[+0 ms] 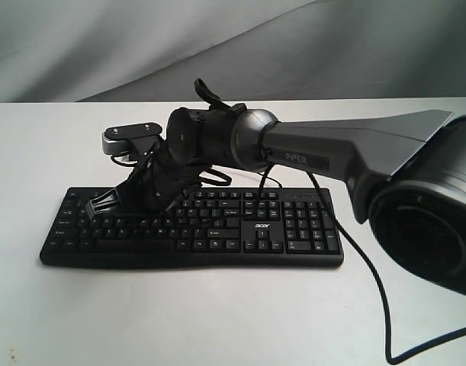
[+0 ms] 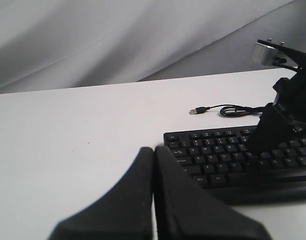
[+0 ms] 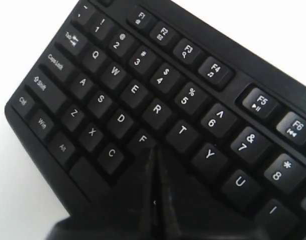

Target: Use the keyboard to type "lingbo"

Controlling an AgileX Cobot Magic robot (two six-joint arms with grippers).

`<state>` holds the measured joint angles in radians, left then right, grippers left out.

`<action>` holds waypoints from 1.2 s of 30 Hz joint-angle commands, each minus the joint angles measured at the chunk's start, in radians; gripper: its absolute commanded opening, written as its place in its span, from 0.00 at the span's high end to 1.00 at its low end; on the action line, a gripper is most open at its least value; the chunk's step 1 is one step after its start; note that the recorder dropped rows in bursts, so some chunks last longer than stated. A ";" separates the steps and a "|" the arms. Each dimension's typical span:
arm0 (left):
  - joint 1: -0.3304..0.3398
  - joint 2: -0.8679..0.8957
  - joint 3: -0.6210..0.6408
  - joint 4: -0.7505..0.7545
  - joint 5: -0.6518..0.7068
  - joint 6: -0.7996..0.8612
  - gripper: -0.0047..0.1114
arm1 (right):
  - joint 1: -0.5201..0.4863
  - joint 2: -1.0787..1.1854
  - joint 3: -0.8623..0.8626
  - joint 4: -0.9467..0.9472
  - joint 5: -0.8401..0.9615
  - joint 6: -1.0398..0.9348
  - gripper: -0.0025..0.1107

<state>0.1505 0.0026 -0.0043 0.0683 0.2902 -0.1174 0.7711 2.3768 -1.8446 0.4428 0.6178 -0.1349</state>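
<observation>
Left to right for you:

- Your left hand (image 2: 154, 150) is closed, both fingers pressed flat together with no gap and nothing between them. It hangs over bare white counter (image 2: 77, 125), off the keyboard's left end and clear of it.
- The keyboard (image 1: 217, 229) lies flat on the counter at mid-scene, long side facing the exterior camera, number pad at the right end, "acer" logo between the main block and the arrow keys.
- The USB cable (image 2: 233, 110) lies loose on the counter behind the keyboard, its plug end bare and connected to nothing.
- Your right hand (image 1: 99, 204) is closed too, fingers together to a single point and holding nothing. It is angled down over the left half of the keyboard.
- In the right wrist view the tip (image 3: 154, 150) sits just beside the F key (image 3: 141, 139), below R and T. The key next to F is hidden under it. Can't tell whether it's pressing or just above the caps.
- The right arm (image 1: 332, 149), marked PIPER, reaches in from the right side, crossing above the number pad.
- Grey cloth backdrop (image 1: 217, 46) behind the counter.
</observation>
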 commanded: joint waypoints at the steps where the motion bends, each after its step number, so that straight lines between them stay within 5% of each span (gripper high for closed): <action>1: 0.002 -0.003 0.004 -0.008 -0.005 -0.004 0.96 | -0.002 0.003 -0.007 -0.003 0.002 -0.017 0.98; 36: 0.002 -0.003 0.004 -0.008 -0.005 -0.004 0.96 | -0.002 0.003 -0.007 0.012 -0.056 -0.061 0.98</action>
<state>0.1505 0.0026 -0.0043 0.0683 0.2902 -0.1174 0.7711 2.3785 -1.8446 0.4505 0.5737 -0.1843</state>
